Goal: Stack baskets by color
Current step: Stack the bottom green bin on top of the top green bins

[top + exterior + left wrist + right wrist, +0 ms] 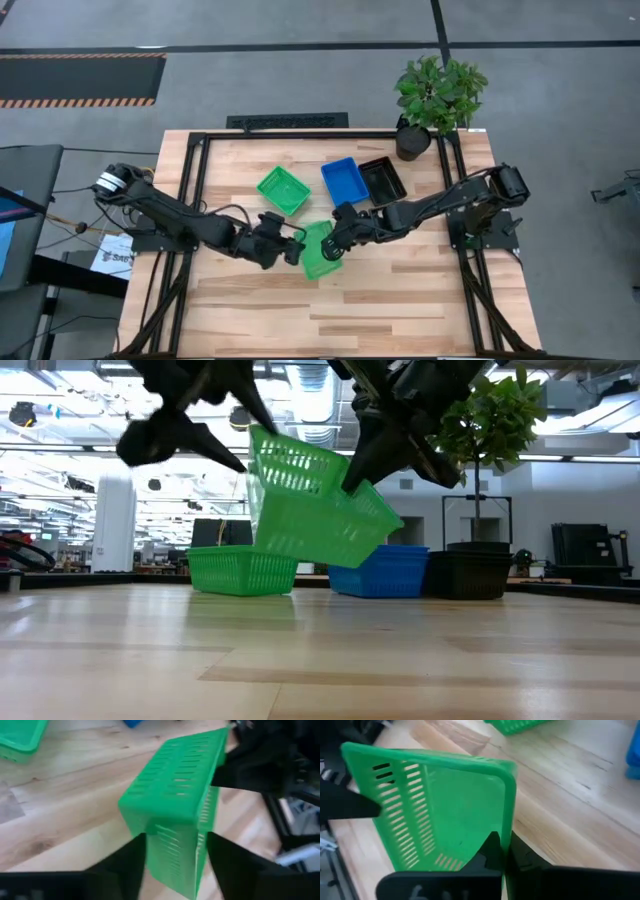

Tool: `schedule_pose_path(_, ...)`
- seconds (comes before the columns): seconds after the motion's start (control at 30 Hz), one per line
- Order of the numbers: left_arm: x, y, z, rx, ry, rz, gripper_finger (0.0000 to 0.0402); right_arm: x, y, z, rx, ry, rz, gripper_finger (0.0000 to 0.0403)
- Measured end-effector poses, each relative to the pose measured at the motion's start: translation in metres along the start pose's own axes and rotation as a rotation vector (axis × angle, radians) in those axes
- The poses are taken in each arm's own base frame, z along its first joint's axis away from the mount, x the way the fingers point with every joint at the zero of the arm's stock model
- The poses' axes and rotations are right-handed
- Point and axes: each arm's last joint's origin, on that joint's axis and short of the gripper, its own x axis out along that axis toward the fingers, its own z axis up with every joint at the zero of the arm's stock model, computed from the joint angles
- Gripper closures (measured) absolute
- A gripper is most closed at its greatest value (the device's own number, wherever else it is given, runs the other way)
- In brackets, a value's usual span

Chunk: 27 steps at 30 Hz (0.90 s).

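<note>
A bright green basket [322,252] [310,510] hangs tilted above the table's middle, with my right gripper [338,232] [501,851] shut on it. My left gripper [293,248] [176,865] is open at the basket's left end. Its fingers stand on either side of that end [175,845]; whether they touch it I cannot tell. Farther back, three baskets rest on their bottoms on the table: a second green one [283,190], a blue one [345,180] and a black one [383,182]. My right gripper pinches the rim of one side wall [508,832] of the green basket, one finger [490,851] inside the basket and the other outside. The fingers slant down from the table's far right. The basket is lifted clear of the table [320,660] and tipped onto its side.
A leafy plant in a black pot [412,140] stands at the table's far right corner. Black frame rails [190,200] run along the table's left, right and far sides. Bare wood [330,310] lies between the arms and the near edge.
</note>
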Motion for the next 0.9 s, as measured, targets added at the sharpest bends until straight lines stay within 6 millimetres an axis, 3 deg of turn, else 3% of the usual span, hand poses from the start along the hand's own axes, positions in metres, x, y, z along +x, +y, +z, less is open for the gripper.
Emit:
schedule_pose_path(0.17, -0.037, -0.002, 0.014, 0.006, 0.042, -0.073, 0.0113, -0.003, -0.004, 0.022, -0.030, -0.001, 0.022, 0.0398)
schedule_pose_path(0.3, -0.075, 0.004, 0.027, 0.029, 0.043, -0.118, 0.0073, -0.013, -0.002, 0.060, -0.096, -0.032, 0.011, 0.0400)
schedule_pose_path(0.47, -0.116, 0.019, 0.045, 0.042, -0.010, -0.157, 0.0067, -0.023, -0.007, 0.117, -0.185, -0.095, -0.037, 0.0400)
schedule_pose_path(0.67, -0.146, 0.029, 0.060, 0.094, -0.061, -0.242, 0.0074, -0.015, -0.021, 0.182, -0.244, -0.140, -0.020, 0.0400)
schedule_pose_path(0.9, -0.162, 0.038, 0.069, 0.108, -0.066, -0.283, 0.0077, 0.013, -0.029, 0.224, -0.365, -0.061, -0.026, 0.0400)
